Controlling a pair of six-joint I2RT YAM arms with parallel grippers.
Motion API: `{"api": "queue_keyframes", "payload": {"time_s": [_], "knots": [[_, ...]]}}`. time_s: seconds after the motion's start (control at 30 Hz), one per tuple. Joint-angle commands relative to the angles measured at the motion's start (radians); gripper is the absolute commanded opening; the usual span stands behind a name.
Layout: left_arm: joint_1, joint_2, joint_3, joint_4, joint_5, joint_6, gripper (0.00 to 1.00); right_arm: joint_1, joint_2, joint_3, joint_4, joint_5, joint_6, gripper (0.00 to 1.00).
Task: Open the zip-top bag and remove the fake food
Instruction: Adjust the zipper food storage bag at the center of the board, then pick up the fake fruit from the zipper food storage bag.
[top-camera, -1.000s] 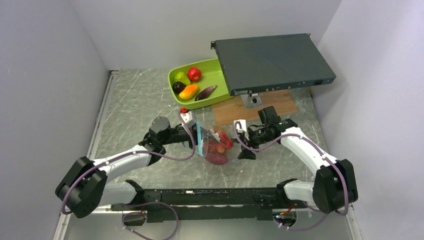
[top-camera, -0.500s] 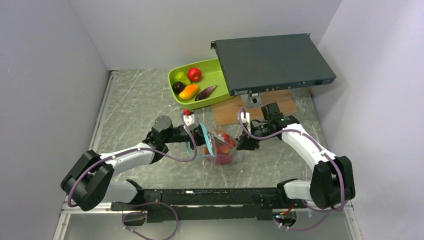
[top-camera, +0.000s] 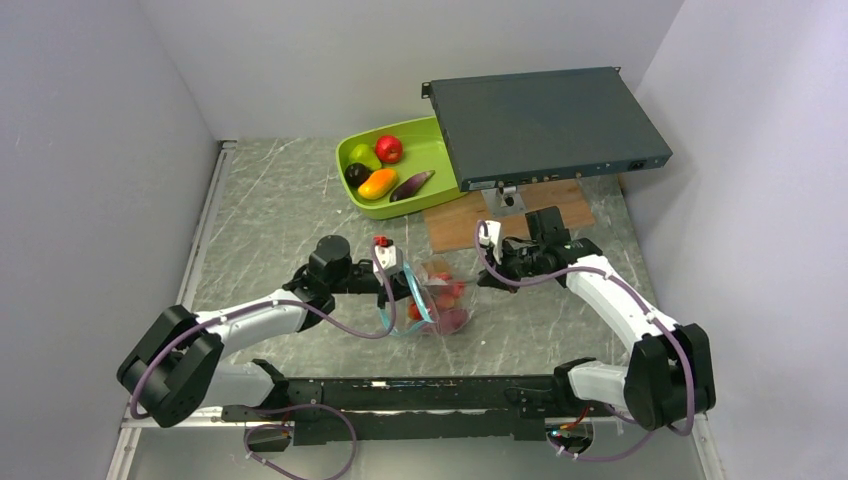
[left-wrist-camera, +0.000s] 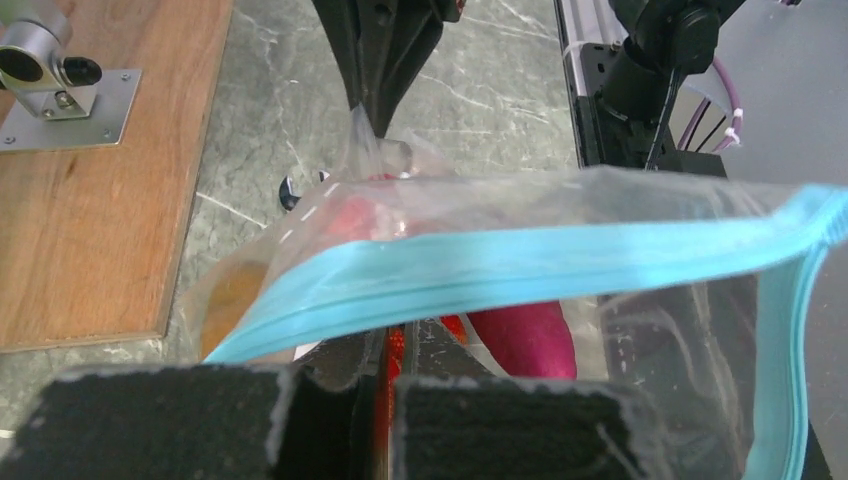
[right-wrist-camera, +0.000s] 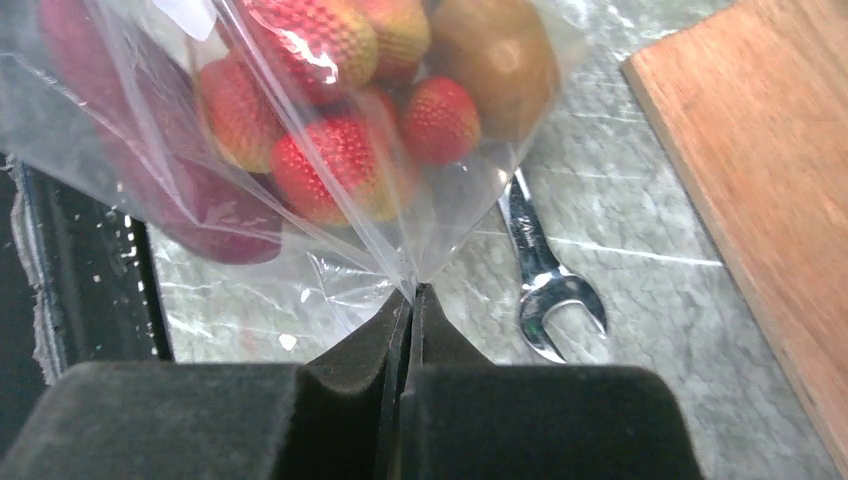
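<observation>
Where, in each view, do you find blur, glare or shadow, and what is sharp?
Top external: even, soft light, faint shadows, the zip-top bag too small for detail. Left wrist: the left gripper near the lens is soft, the bag's film hazy. Right wrist: white glare streaks on film over the fake food; right gripper blurred, wrench sharp.

Wrench (right-wrist-camera: 537, 262) and wooden board (right-wrist-camera: 770, 170) just beyond zip-top bag (top-camera: 440, 300); bare table (top-camera: 270, 220) leftward.
</observation>
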Motion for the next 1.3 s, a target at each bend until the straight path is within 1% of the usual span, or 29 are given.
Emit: {"api": "queue_keyframes", "payload": {"time_s": [0.0,0.03,0.07,0.1,0.13,0.17,0.3,0.33,0.4,0.47,0.6,0.7,0.8,0.87,0.97,1.07,1.13,1.23,1.27], "knots": [[-0.004,0.029,0.007,-0.014,0.056,0.052,0.0,0.003,0.006,0.024,-0.133,-0.097,-0.196,0.0],[-0.008,0.054,0.016,-0.015,0.078,0.054,0.0,0.014,0.008,0.037,-0.198,-0.154,-0.273,0.15],[-0.013,0.07,0.025,-0.023,0.095,0.057,0.0,0.018,0.003,0.043,-0.238,-0.196,-0.325,0.37],[-0.02,0.085,0.037,-0.035,0.113,0.063,0.0,0.022,-0.007,0.042,-0.251,-0.222,-0.351,0.54],[-0.025,0.095,0.049,-0.059,0.129,0.074,0.0,0.025,-0.021,0.036,-0.252,-0.237,-0.369,0.63],[-0.033,0.103,0.06,-0.082,0.141,0.086,0.0,0.03,-0.034,0.026,-0.245,-0.246,-0.38,0.7],[-0.061,0.12,0.078,-0.17,0.156,0.136,0.0,0.056,-0.051,0.003,-0.183,-0.273,-0.357,0.86],[-0.068,0.125,0.078,-0.181,0.152,0.141,0.0,0.07,-0.046,0.006,-0.164,-0.28,-0.338,0.87],[-0.08,0.134,0.075,-0.183,0.141,0.139,0.0,0.102,-0.009,0.026,-0.137,-0.282,-0.313,0.9],[-0.087,0.138,0.068,-0.179,0.127,0.125,0.0,0.138,0.039,0.056,-0.115,-0.277,-0.274,0.99],[-0.091,0.126,0.041,-0.13,0.093,0.087,0.0,0.187,0.121,0.13,-0.048,-0.276,-0.169,1.0],[-0.092,0.115,0.018,-0.097,0.061,0.061,0.0,0.2,0.166,0.177,-0.06,-0.285,-0.142,0.95],[-0.092,0.118,0.001,-0.044,0.045,0.028,0.0,0.239,0.171,0.142,-0.022,-0.269,-0.125,0.9],[-0.092,0.125,0.0,-0.027,0.044,0.012,0.0,0.259,0.178,0.137,-0.007,-0.255,-0.112,0.8],[-0.092,0.127,-0.001,-0.019,0.031,-0.001,0.01,0.277,0.216,0.165,-0.052,-0.242,-0.14,0.63],[-0.092,0.124,-0.011,0.004,0.021,-0.014,0.02,0.295,0.23,0.157,-0.063,-0.235,-0.153,0.51],[-0.093,0.126,-0.017,0.019,0.018,-0.022,0.03,0.303,0.235,0.157,-0.063,-0.224,-0.153,0.35],[-0.092,0.131,-0.024,0.029,0.018,-0.03,0.05,0.304,0.235,0.173,-0.069,-0.198,-0.144,0.02],[-0.092,0.134,-0.027,0.031,0.017,-0.032,0.06,0.301,0.228,0.174,-0.066,-0.192,-0.139,0.0]]}}
